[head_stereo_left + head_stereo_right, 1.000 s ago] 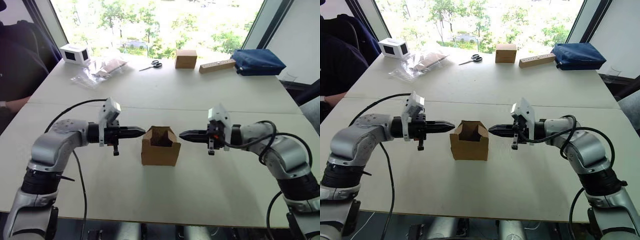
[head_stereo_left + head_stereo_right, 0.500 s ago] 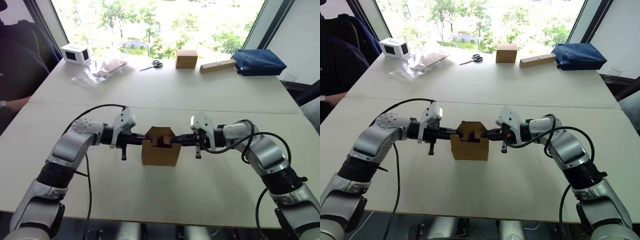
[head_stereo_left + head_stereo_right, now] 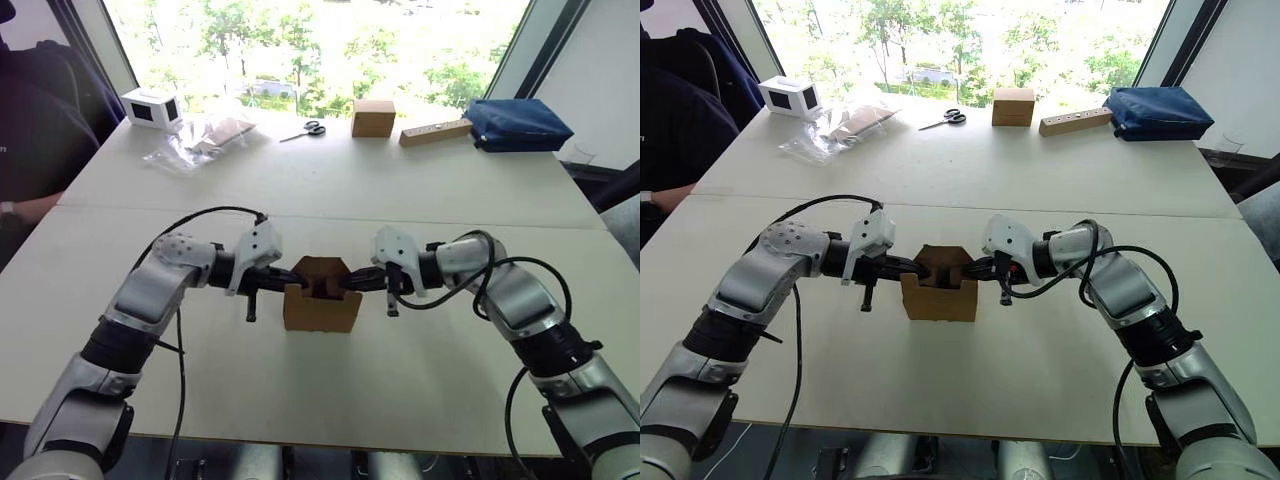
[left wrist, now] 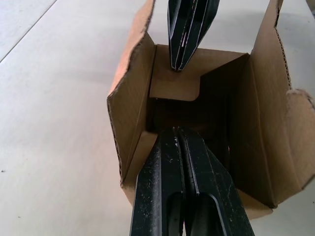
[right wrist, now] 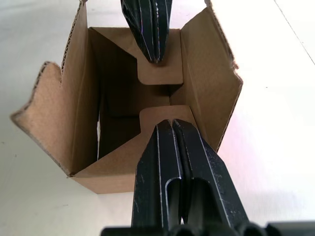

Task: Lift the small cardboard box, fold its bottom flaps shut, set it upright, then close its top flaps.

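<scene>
Inside the small cardboard box [image 3: 321, 300], both closed hands [image 3: 293, 279] [image 3: 349, 282] press its top flaps [image 5: 160, 71].

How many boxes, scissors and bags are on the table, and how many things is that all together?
Brown cardboard boxes: 2, the small cardboard box between the claws and the cube-like box by the window.
White boxes: 1.
Scissors: 1.
Clear plastic bags: 1.
Blue bags: 1.
Total: 6

Silver-grey arms, white wrist housings, black cables, black fingers.
</scene>
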Action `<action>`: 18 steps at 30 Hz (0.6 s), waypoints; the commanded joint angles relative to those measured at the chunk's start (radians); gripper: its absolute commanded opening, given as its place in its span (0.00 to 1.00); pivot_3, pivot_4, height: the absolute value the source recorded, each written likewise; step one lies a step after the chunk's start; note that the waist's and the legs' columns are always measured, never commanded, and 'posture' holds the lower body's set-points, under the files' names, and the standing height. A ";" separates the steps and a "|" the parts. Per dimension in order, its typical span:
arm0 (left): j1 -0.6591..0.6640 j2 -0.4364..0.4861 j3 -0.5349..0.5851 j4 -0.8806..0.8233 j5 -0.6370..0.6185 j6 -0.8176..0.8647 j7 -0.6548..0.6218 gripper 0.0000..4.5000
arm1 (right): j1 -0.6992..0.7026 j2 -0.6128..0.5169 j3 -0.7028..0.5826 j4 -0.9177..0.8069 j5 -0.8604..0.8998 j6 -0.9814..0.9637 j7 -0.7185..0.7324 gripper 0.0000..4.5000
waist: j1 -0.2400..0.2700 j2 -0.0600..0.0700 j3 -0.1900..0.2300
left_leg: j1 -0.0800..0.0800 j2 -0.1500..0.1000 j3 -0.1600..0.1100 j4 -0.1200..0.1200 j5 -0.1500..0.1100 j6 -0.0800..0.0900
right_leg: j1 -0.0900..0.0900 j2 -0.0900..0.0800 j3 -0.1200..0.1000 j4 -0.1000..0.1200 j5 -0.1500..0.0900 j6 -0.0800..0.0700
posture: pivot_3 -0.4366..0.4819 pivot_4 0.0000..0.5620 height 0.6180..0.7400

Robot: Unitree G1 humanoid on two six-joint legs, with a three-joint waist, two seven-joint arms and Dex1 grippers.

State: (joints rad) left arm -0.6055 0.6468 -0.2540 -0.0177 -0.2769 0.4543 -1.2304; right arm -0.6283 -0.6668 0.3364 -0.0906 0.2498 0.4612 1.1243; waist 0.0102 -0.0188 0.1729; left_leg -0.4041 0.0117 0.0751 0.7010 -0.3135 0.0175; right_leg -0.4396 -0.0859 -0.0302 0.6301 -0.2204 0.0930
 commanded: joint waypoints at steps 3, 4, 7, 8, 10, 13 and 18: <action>0.001 0.007 -0.003 -0.006 0.018 0.001 0.007 0.01 | -0.006 -0.001 -0.003 -0.006 -0.019 -0.009 0.021 0.00 | 0.000 0.000 0.000 | 0.000 0.000 0.000 0.000 0.000 0.000 | 0.000 0.000 0.000 0.000 0.000 0.000 | 0.48 0.27 1.00; 0.001 0.007 -0.002 -0.005 0.019 0.001 0.008 0.01 | -0.005 -0.001 -0.004 -0.006 -0.021 -0.010 0.023 0.00 | 0.000 0.000 0.000 | 0.000 0.000 0.000 0.000 0.000 0.000 | 0.000 0.000 0.000 0.000 0.000 0.000 | 0.48 0.27 1.00; -0.001 0.000 0.010 -0.007 0.000 0.015 0.009 0.01 | -0.006 -0.004 -0.007 -0.005 -0.027 -0.014 0.025 0.00 | 0.000 0.000 0.000 | 0.000 0.000 0.000 0.000 0.000 0.000 | 0.000 0.000 0.000 0.000 0.000 0.000 | 0.48 0.27 1.00; -0.002 -0.001 0.013 -0.007 -0.004 0.019 0.009 0.01 | -0.005 -0.004 -0.008 -0.005 -0.028 -0.015 0.026 0.00 | 0.000 0.000 0.000 | 0.000 0.000 0.000 0.000 0.000 0.000 | 0.000 0.000 0.000 0.000 0.000 0.000 | 0.48 0.27 1.00; -0.010 0.001 0.021 0.008 -0.006 0.018 0.007 0.01 | -0.008 -0.005 -0.011 0.000 -0.032 -0.017 0.026 0.00 | 0.000 0.000 0.000 | 0.000 0.000 0.000 0.000 0.000 0.000 | 0.000 0.000 0.000 0.000 0.000 0.000 | 0.48 0.27 1.00; -0.033 -0.001 0.048 0.037 -0.031 0.027 0.000 0.01 | -0.012 -0.004 -0.027 0.002 -0.022 -0.014 0.029 0.00 | 0.000 0.000 0.000 | 0.000 0.000 0.000 0.000 0.000 0.000 | 0.000 0.000 0.000 0.000 0.000 0.000 | 0.48 0.27 1.00; -0.058 0.005 0.132 0.043 -0.134 0.104 -0.018 0.01 | -0.012 -0.027 -0.113 -0.037 0.052 0.048 0.035 0.00 | 0.000 0.000 0.000 | 0.000 0.001 0.000 0.000 0.000 0.000 | 0.000 0.000 0.000 0.000 0.000 0.000 | 0.48 0.27 1.00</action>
State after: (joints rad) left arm -0.6344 0.6428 -0.1783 0.0386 -0.3620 0.5330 -1.2402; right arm -0.6288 -0.6752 0.2910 -0.0901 0.2531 0.4790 1.1550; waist 0.0097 -0.0186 0.1728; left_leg -0.4045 0.0123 0.0750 0.7010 -0.3135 0.0175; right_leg -0.4399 -0.0859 -0.0302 0.6299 -0.2204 0.0930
